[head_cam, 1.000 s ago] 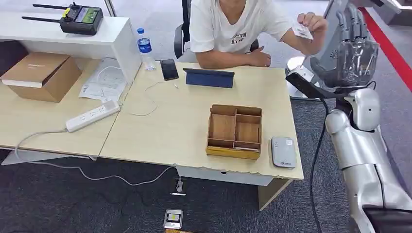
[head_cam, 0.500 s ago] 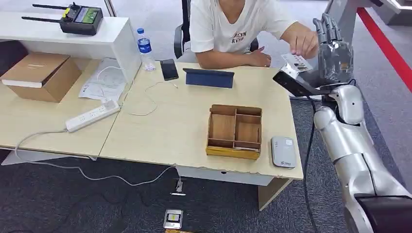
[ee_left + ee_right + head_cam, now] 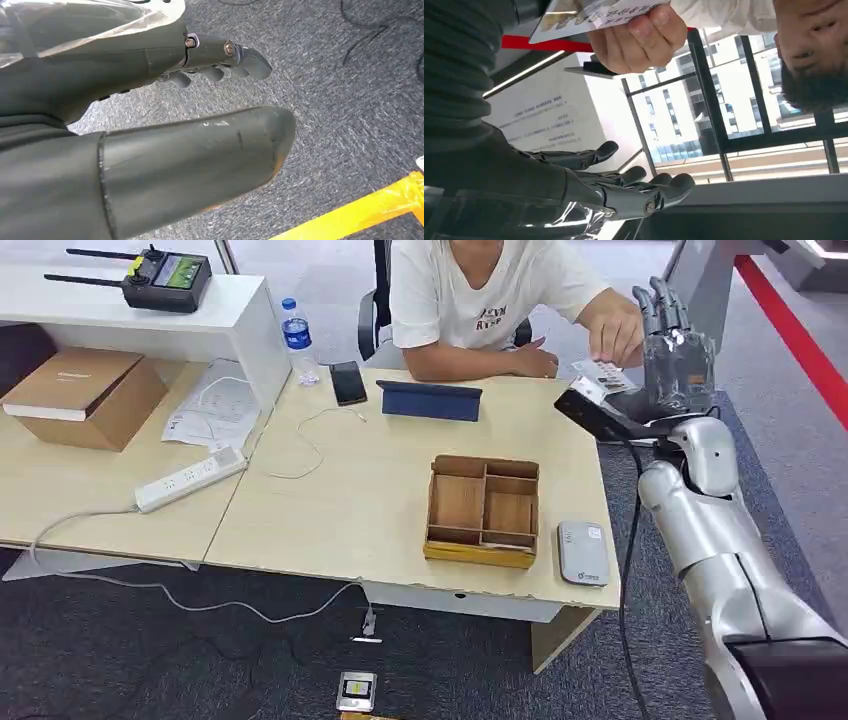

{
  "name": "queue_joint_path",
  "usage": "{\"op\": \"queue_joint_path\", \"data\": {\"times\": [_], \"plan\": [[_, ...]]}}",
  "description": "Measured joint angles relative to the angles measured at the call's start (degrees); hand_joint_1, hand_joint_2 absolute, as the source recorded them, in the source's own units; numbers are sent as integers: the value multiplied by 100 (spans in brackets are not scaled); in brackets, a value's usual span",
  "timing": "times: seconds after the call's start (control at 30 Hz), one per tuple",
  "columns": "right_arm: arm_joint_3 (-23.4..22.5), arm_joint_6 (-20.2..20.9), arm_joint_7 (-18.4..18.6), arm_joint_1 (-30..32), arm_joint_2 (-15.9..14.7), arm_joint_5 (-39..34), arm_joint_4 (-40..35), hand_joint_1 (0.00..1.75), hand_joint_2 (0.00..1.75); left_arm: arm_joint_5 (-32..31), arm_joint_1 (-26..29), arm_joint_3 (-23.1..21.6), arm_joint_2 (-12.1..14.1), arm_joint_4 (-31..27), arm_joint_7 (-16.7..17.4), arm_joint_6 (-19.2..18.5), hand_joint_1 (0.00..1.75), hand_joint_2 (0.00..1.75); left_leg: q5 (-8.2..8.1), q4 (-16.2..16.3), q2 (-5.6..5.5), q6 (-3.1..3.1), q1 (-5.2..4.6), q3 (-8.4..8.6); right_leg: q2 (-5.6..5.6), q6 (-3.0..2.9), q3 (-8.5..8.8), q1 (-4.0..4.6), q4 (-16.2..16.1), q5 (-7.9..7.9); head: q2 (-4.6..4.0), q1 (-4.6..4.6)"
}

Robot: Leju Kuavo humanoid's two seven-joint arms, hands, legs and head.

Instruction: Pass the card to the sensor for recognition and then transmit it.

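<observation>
We have only begun: the card [image 3: 604, 372] is in the person's hand [image 3: 615, 337], held just beside our raised right hand [image 3: 677, 352], whose fingers [image 3: 644, 186] are apart and empty. Taking it, reaching the sensor [image 3: 583, 552] on the bench [image 3: 350, 510] and passing it on remain.

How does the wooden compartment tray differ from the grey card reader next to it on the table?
The brown wooden compartment tray is larger, open-topped and split into several compartments; the small grey card reader is a flat, closed, rounded slab. The tray sits further in from the table's right edge, the reader close to the corner. Both rest flat on the light wooden table, near its front edge.
</observation>
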Motion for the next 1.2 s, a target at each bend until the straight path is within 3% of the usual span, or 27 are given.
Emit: {"op": "queue_joint_path", "data": {"times": [0.4,0.43,0.47,1.2], "plan": [[79,11,-76,-54,94,-92,74,2,175,0,1,0,2,0,7,-22,0,0,0,1,0,0,0,1,0,0,1,0,0,0,0,-2],[79,11,-76,-54,99,-92,74,106,175,0,1,0,2,0,5,-22,0,0,0,1,0,0,0,1,0,0,0,0,0,0,0,0],[81,11,-76,-54,101,-92,74,175,175,0,1,0,2,-2,5,-22,0,0,0,1,0,0,0,0,0,0,0,0,0,0,0,0],[166,234,-85,-59,173,-315,74,175,175,15,2,0,2,0,42,-37,0,0,0,1,1,0,0,1,1,0,0,0,0,0,0,-2]]}}
